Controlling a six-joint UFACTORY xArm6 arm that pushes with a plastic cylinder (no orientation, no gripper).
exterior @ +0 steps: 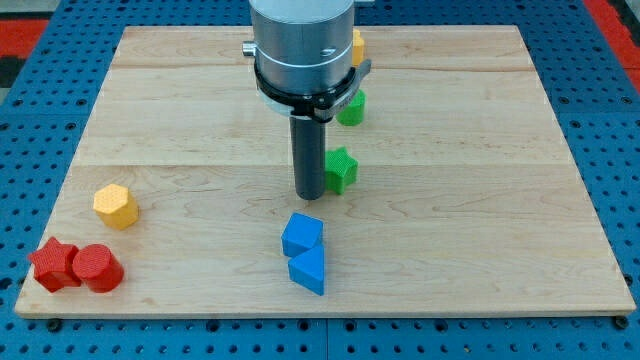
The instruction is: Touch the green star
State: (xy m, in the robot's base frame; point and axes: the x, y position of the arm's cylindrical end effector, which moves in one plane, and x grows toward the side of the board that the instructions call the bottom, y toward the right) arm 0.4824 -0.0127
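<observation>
The green star [341,169] is seen near the middle of the wooden table [480,150], just right of the dark rod. My tip [309,194] is set down on the table right beside the star's left edge; whether the two touch cannot be told. No pincer is carried by the arm, only the rod, so no opening state can be given. A second green block [351,108] is found farther back, partly hidden by the arm, with an orange block [357,46] beyond it. Two blue blocks [304,251] are placed together nearer. At the near left, a yellow hexagon [115,206], a red star [53,265] and a red cylinder [96,268] are seen.
</observation>
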